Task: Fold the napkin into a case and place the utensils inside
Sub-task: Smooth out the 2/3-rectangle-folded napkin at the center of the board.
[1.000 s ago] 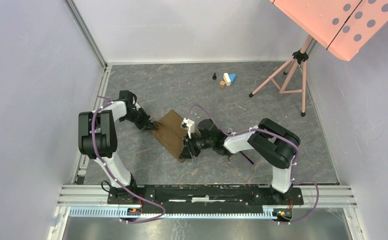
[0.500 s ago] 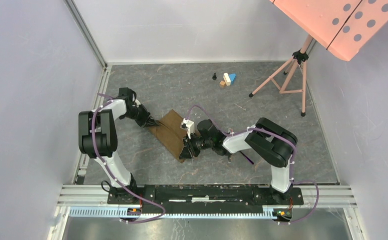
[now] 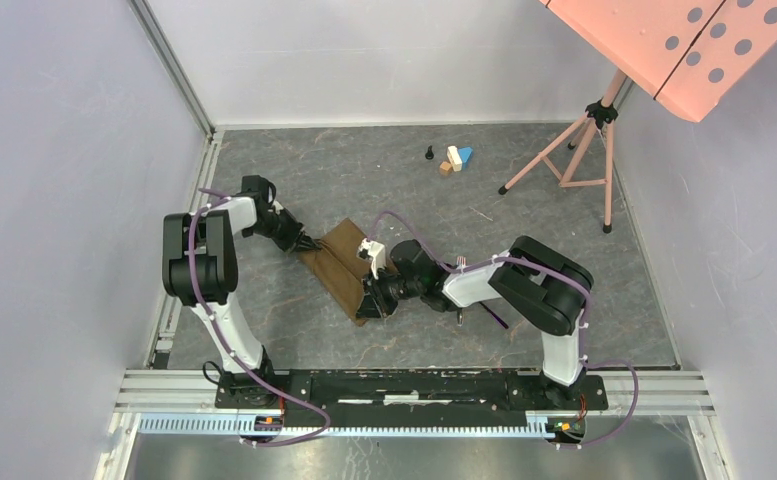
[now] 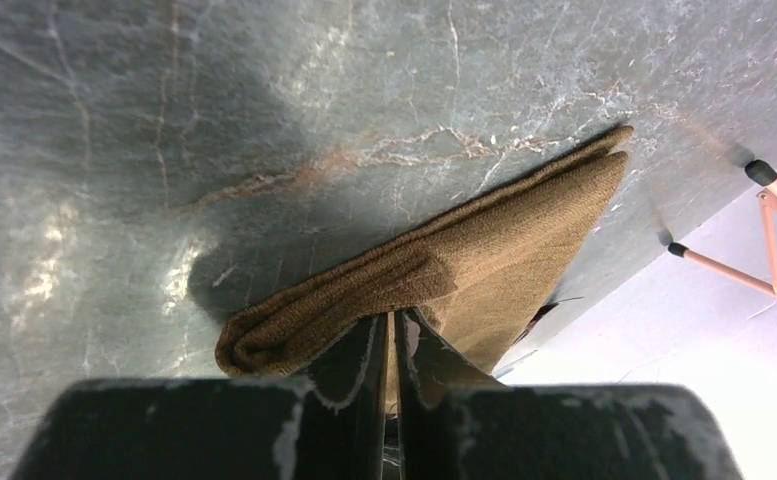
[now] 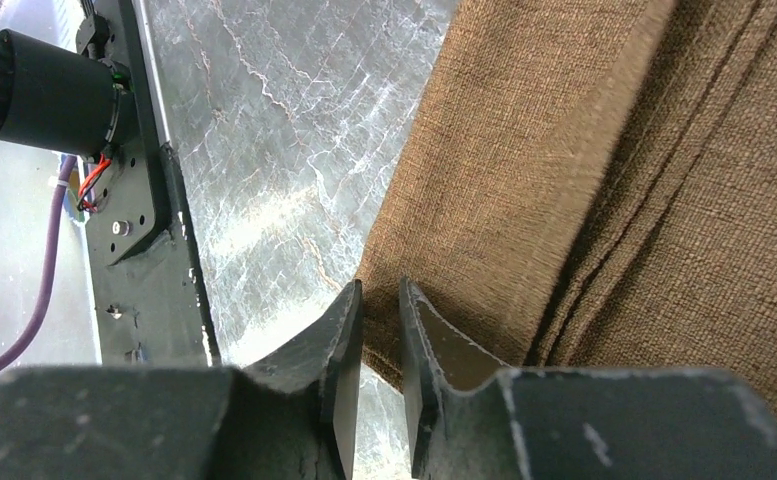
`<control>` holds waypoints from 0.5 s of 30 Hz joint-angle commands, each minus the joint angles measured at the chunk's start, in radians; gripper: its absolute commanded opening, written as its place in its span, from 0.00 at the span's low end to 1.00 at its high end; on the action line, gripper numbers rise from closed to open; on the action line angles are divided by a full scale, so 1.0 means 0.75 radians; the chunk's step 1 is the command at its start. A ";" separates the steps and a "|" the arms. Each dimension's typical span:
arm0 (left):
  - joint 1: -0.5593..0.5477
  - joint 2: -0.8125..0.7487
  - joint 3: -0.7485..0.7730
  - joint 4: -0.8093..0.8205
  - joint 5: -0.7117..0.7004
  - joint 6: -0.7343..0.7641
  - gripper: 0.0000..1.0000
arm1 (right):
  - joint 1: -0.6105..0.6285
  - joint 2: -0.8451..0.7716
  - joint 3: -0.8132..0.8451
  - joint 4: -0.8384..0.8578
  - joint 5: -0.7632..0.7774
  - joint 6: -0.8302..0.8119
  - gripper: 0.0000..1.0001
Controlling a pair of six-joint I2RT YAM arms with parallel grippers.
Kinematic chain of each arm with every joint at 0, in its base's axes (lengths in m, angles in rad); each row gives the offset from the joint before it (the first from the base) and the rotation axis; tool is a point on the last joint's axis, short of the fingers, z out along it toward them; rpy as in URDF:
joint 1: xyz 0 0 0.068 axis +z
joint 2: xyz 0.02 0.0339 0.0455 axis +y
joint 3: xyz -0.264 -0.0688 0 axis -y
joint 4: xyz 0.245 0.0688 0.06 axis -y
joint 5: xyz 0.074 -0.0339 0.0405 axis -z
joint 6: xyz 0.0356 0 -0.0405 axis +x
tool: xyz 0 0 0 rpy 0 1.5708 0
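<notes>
The brown napkin [image 3: 340, 262] lies folded into a broad rectangle on the grey floor, running from far left to near right. My left gripper [image 3: 311, 245] is shut on its far-left edge; in the left wrist view the jaws [image 4: 394, 322] pinch the rolled cloth [image 4: 484, 240]. My right gripper [image 3: 371, 306] is at the near end, and its nearly closed jaws [image 5: 379, 300] hold the cloth's corner [image 5: 584, 170]. The spoon's thin dark handle [image 3: 495, 316] shows beside the right arm. Its bowl and the fork are mostly hidden under that arm.
Small coloured toy blocks [image 3: 454, 158] and a little black piece [image 3: 429, 153] lie at the back. A pink tripod stand [image 3: 572, 152] stands at the back right, with a pink perforated panel [image 3: 684, 45] above it. Walls close in on both sides, and a metal rail [image 3: 404, 385] runs along the front.
The right gripper has barely moved at the near corner. The left gripper has shifted slightly toward the back. The napkin looks about as wide as before.
</notes>
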 commanded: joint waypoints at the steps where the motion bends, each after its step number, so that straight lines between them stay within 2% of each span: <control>1: -0.028 -0.117 0.072 -0.049 -0.039 0.070 0.15 | -0.007 -0.068 0.054 -0.120 0.002 -0.019 0.28; 7: -0.067 -0.301 0.037 -0.198 -0.038 0.198 0.32 | -0.073 -0.129 0.107 -0.206 -0.035 -0.041 0.40; 11: -0.078 -0.375 -0.071 -0.190 -0.053 0.198 0.34 | -0.091 -0.129 0.107 -0.201 -0.044 -0.038 0.39; 15: -0.086 -0.384 -0.159 -0.147 -0.050 0.176 0.33 | -0.095 -0.123 0.068 -0.167 -0.003 -0.024 0.33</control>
